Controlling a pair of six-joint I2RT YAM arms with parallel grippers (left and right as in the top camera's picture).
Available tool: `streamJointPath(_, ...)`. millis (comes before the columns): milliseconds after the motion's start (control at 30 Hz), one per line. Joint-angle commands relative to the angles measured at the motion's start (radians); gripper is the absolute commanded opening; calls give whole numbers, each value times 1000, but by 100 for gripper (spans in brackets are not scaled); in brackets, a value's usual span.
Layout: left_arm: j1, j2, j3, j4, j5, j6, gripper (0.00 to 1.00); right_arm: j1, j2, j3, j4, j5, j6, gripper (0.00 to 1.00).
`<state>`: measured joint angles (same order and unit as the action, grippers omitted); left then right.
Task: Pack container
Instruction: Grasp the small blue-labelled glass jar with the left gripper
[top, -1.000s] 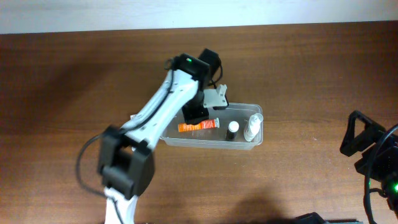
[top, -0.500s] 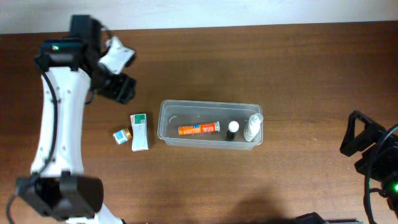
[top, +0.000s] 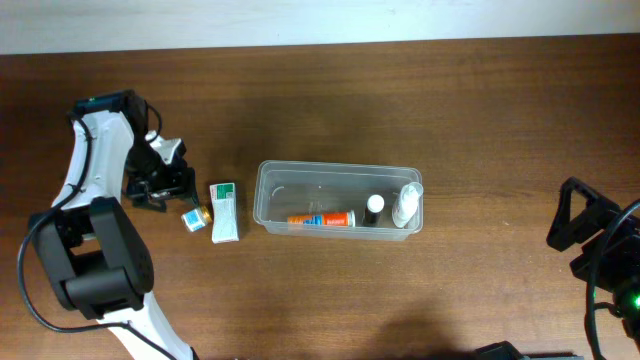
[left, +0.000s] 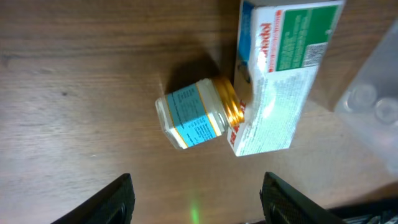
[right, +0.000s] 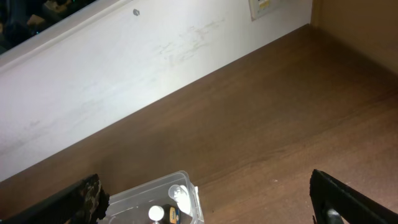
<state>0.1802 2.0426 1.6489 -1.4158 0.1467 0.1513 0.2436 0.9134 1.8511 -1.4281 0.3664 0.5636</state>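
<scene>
Three items (top: 374, 206) now in the container (top: 330, 165), centre frame; left fingers (left: 117, 199) have swung from it to frame left, spread and empty over the jar (left: 193, 115) touching the box (left: 277, 74); jar likely next; right fingers (right: 81, 198) spread, idle.

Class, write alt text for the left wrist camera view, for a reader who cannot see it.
A small jar with a gold lid and blue-and-white label lies on its side on a wooden table, lid touching a white-and-green carton. A corner of the clear container shows at right; the open fingers frame the bottom edge.
</scene>
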Motion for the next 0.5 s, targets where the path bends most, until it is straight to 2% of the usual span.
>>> streamJointPath(0, -2, 2, -58, 52, 14, -92, 65, -9, 3, 0, 2, 15, -10, 98)
streamJointPath(467, -44, 2, -204, 247, 13, -208, 66, -9, 3, 0, 2, 15, -10, 98)
